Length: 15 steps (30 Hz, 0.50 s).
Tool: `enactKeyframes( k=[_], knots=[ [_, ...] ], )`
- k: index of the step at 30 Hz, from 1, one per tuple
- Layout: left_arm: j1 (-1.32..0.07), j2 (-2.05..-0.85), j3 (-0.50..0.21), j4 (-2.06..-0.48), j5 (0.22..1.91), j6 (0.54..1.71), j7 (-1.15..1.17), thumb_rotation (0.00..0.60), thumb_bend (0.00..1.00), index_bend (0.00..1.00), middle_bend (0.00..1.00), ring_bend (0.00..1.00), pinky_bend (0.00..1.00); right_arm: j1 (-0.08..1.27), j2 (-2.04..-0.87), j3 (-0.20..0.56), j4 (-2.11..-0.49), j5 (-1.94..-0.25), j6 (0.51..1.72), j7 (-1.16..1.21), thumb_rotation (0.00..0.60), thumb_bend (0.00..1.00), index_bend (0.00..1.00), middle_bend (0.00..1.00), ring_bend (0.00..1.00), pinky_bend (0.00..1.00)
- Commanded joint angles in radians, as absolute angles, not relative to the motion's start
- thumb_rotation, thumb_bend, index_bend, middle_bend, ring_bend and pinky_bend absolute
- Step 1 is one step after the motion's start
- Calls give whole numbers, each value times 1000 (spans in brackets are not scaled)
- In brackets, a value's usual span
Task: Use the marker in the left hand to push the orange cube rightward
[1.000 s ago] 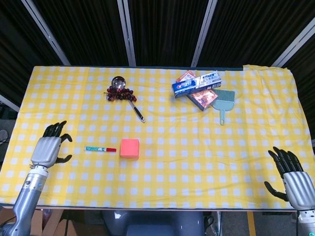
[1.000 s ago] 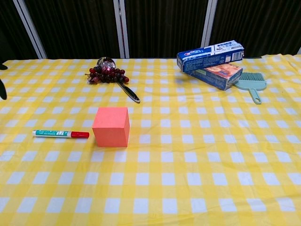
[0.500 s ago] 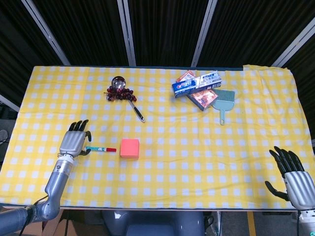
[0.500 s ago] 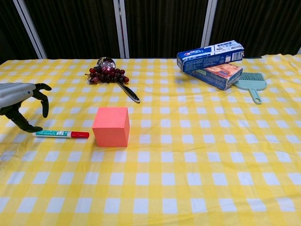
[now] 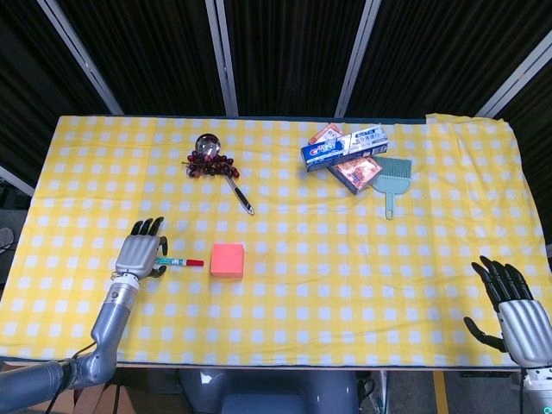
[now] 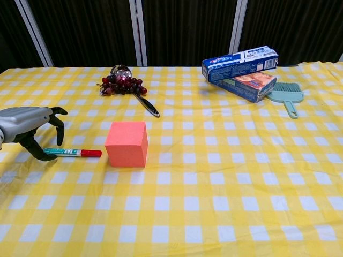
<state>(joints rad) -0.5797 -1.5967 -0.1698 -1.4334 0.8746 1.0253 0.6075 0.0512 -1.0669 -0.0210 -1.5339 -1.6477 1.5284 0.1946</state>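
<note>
Landmark: cube [image 6: 126, 144], on the table [image 6: 214, 214], left of centre.
Marker [image 6: 72, 152]: lying just left of the cube, tip towards it, not touching.
Left hand [image 6: 27, 126]: over the marker's far-left end.
Ladle [image 6: 134, 91] and grapes [image 6: 122, 85]: behind the cube.
Toothpaste box [image 6: 240, 63]: on another box [image 6: 247, 84], far right behind.
Brush [image 6: 286, 96]: right of the boxes.
Right hand [image 5: 516, 312]: far right, at the near edge.

My head view looks steeply down from high up and takes in the whole counter [image 5: 483, 190], near edge at the bottom, dark slatted wall at the top. My chest view sits low at the near edge and looks across the cloth toward that wall, much closer in. The 2 views share the orange cube [image 5: 228, 260], the marker [image 5: 181, 261] and my left hand [image 5: 143, 254]. My right hand [image 5: 514, 315] shows only from the head.
</note>
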Motion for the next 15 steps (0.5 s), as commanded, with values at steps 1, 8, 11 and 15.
enactKeyframes(
  k=[1, 8, 11, 15],
  knots=[
    [-587, -1610, -169, -1425, 865, 1026, 612, 600, 347, 504, 23, 0, 46, 51, -1067, -21, -1535, -1646, 1528, 195, 600, 343, 0, 0, 0, 45],
    [-598, -1624, -164, -1412, 831, 1022, 626, 600, 387, 513, 23, 0, 46, 50, -1065, -21, -1535, -1645, 1529, 198, 600, 342, 0, 0, 0, 45],
    [-601, -1623, -161, -1414, 821, 1023, 631, 600, 392, 527, 23, 0, 46, 51, -1065, -20, -1535, -1645, 1529, 199, 600, 341, 0, 0, 0, 45],
    [-604, -1622, -158, -1417, 809, 1025, 633, 600, 402, 537, 23, 0, 46, 50, -1065, -20, -1535, -1645, 1530, 199, 600, 341, 0, 0, 0, 45]
  ],
)
